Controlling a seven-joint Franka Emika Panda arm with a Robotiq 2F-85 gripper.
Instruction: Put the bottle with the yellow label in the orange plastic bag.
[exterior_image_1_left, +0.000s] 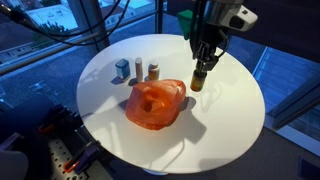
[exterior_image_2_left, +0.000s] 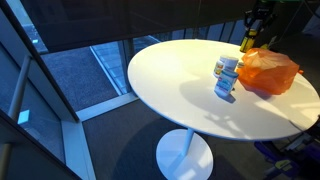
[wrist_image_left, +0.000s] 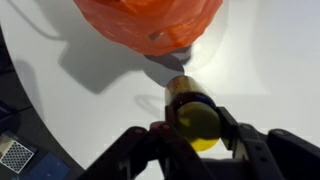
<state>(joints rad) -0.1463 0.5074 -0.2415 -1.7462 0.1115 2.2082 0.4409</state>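
My gripper (exterior_image_1_left: 200, 72) is shut on a brown bottle with a yellow cap and yellow label (wrist_image_left: 192, 115) and holds it upright, at or just above the white round table (exterior_image_1_left: 110, 115), beside the far right edge of the orange plastic bag (exterior_image_1_left: 155, 103). In the wrist view the jaws (wrist_image_left: 195, 122) clamp the bottle's cap end, and the orange bag (wrist_image_left: 150, 22) lies just ahead at the top. In an exterior view the gripper and bottle (exterior_image_2_left: 248, 40) stand behind the orange bag (exterior_image_2_left: 268, 70).
Three small bottles (exterior_image_1_left: 137, 69) stand in a group at the table's far left, also seen in an exterior view (exterior_image_2_left: 227, 75). Dark cables and equipment (exterior_image_1_left: 60, 140) sit by the table's near left edge. Glass walls surround the table.
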